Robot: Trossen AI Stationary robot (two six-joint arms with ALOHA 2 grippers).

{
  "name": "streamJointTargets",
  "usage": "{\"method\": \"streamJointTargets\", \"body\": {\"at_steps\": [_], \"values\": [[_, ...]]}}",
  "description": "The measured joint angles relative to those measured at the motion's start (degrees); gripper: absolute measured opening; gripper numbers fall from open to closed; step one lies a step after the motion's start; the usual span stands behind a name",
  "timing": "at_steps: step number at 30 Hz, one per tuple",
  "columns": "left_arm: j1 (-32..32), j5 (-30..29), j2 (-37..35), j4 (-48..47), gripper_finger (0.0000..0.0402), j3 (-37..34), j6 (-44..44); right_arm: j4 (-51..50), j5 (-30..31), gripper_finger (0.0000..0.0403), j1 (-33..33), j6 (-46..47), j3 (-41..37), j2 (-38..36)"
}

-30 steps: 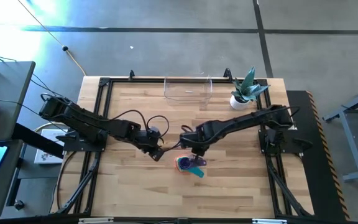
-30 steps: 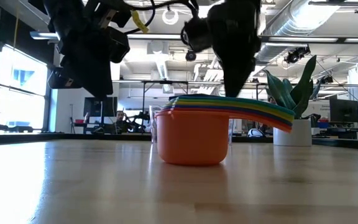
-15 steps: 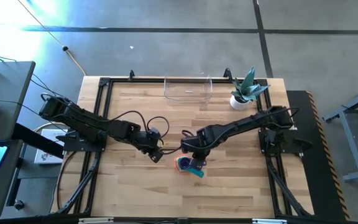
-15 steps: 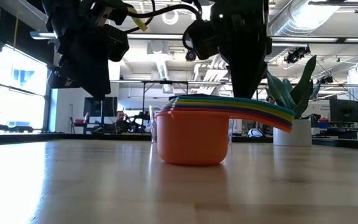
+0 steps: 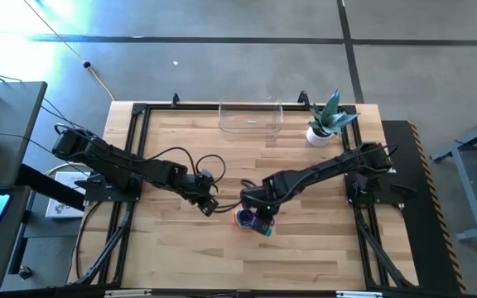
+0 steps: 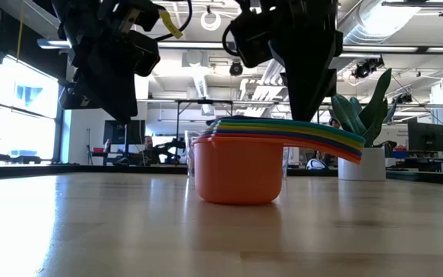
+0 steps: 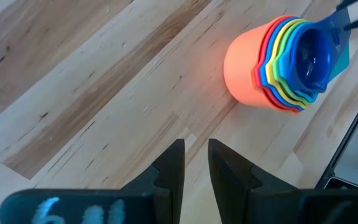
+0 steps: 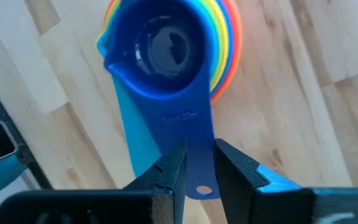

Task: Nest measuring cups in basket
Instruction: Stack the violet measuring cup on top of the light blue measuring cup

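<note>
The nested measuring cups (image 5: 250,219) sit stacked on the counter (image 5: 172,248), well apart from the basket (image 5: 250,117) at the far edge, while the right claw (image 8: 197,167) hovers over their handles, slightly parted, and the left claw (image 7: 194,163) waits nearby, narrowly open, gripping nothing.

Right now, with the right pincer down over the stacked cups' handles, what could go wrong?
1. The right pincer has only a narrow gap over the fanned handles; closing there may catch just the top blue handle and lift one cup, not the stack.
2. Pressing on the overhanging handles could tip the stack.
3. The basket is across the table, so a weak hold could spill cups on the way.
</note>
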Motion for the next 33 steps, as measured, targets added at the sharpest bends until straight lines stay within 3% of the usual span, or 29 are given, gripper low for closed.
{"method": "streamJointTargets", "body": {"at_steps": [3,14,33], "values": [[0.0,0.0,0.0,0.0,0.0062,0.0,0.0,0.1,-0.2,0.0071,0.2,0.5,0.0,0.0],[0.0,0.0,0.0,0.0,0.0062,0.0,0.0,-5.5,8.9,0.0071,-1.3,2.3,1.8,-0.4],[0.0,0.1,0.0,-0.4,0.0062,0.0,1.4,-3.5,0.6,0.0071,-0.3,3.7,0.8,3.0]]}}
